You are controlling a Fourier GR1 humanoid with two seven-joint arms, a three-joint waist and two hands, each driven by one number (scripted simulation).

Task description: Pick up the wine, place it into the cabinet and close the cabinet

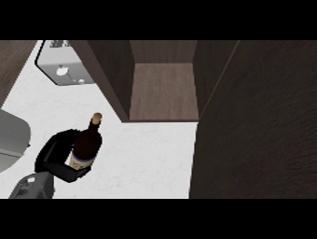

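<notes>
Left hand (pixel 59 156) curls round wine bottle (pixel 87 140), hiding its base.

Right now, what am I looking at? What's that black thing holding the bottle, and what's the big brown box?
You're looking down from a robot's head at a white kitchen counter. The black thing is the robot's left hand, on a grey arm, curled round a dark wine bottle. The big brown box is a wooden cabinet with its door open; its inside looks bare. The silver thing behind is a toaster. The robot's other hand isn't in the picture.
</notes>
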